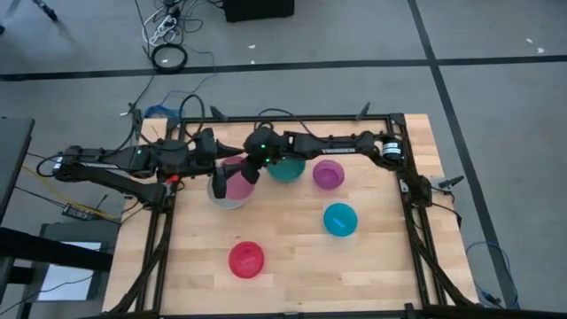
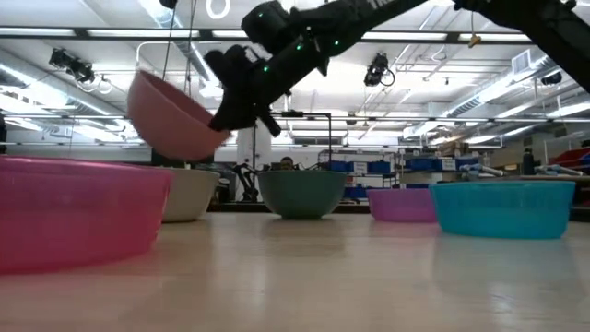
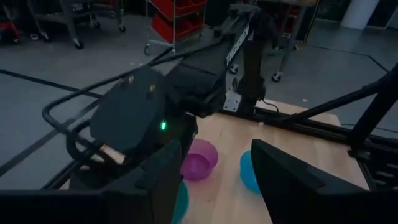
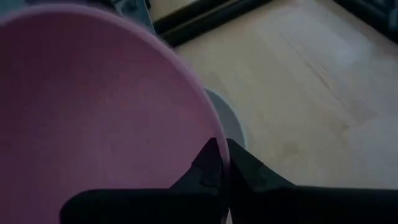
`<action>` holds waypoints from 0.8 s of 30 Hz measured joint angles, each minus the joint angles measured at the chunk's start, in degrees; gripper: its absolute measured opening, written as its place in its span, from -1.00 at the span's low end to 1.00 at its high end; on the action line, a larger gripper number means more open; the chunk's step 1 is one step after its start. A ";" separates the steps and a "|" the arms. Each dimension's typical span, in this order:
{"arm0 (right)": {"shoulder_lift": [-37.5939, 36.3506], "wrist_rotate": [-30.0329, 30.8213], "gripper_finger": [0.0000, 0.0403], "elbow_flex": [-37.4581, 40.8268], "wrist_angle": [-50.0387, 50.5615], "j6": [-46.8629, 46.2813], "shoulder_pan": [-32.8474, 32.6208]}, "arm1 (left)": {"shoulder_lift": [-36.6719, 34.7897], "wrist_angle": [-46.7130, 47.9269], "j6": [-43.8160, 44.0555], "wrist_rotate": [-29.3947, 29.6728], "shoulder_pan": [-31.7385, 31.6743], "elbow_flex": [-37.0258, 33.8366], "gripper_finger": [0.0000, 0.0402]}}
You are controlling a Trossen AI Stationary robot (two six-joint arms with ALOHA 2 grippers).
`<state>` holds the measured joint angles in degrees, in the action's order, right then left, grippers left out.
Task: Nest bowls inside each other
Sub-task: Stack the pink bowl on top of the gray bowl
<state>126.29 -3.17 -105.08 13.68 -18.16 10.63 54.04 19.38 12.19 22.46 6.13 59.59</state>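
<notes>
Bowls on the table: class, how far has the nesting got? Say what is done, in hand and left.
Done: nothing is nested yet. In hand: the right gripper has its fingers shut on the rim of the pink bowl, held tilted in the air above the grey-white bowl. The left gripper waits open nearby. Left: the teal bowl, purple bowl, blue bowl and red bowl each stand alone.

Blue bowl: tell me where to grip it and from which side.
Grip the blue bowl by its rim, coming straight down with one finger inside and one outside. It sits upright and open-topped, apart from the other bowls, and its thin wall probably suits a pinch.
</notes>
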 joint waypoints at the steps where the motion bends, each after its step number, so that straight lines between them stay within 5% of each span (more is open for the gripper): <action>1: 0.52 -0.04 -1.00 0.00 -1.07 -0.24 0.00 | 0.12 -0.37 0.02 0.00 0.00 0.00 0.02; 7: 3.00 0.37 -0.94 0.04 -3.15 0.80 -0.30 | 0.13 -0.26 0.00 0.00 0.00 0.00 0.02; 17: 3.10 3.30 -0.41 0.04 -2.88 1.30 -0.85 | 0.15 -0.27 -0.13 0.00 0.00 0.00 0.02; 24: 0.19 6.15 -0.27 0.07 -1.41 2.71 -0.83 | 0.14 -0.16 -0.15 0.00 0.00 0.00 0.02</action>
<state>126.49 2.98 -105.01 12.26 -15.45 9.80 54.17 19.22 12.03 22.46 6.13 59.59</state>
